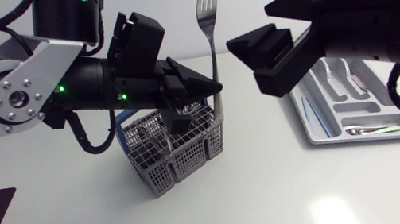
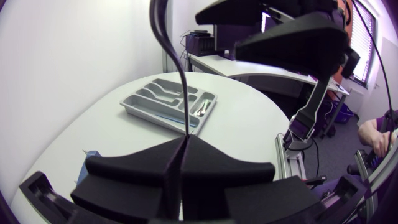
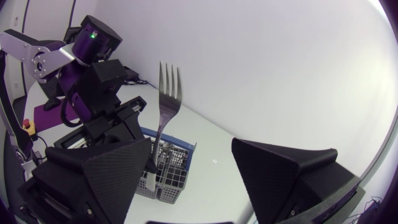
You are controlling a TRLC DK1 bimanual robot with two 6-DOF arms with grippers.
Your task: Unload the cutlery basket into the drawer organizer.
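**A:** Where's the fork (image 1: pixel 210 38)?

**B:** Straight above the cutlery basket (image 1: pixel 174 152), upright, tines up. The left gripper (image 1: pixel 211 88) is clamped on its lower handle, fingers pressed together on it. I can't tell whether the handle's end is clear of the basket.

**A:** And the other arm?

**B:** The right gripper (image 1: pixel 263 62) hangs just beside the fork, on the basket's organizer side. Its fingers are spread wide and hold nothing.

**A:** A handover, I'd guess.

**B:** Likely. To do it well, I'd bring the right fingers around the bare handle above the left's grip, square to its flat faces. They should close fully before the left lets go, because a slim steel handle may twist if pinched on an edge.

**A:** Then?

**B:** The drawer organizer (image 1: pixel 308 123) lies well apart from the basket, farther along that side, with something shiny in its end compartment. The basket seems to hold more pieces.
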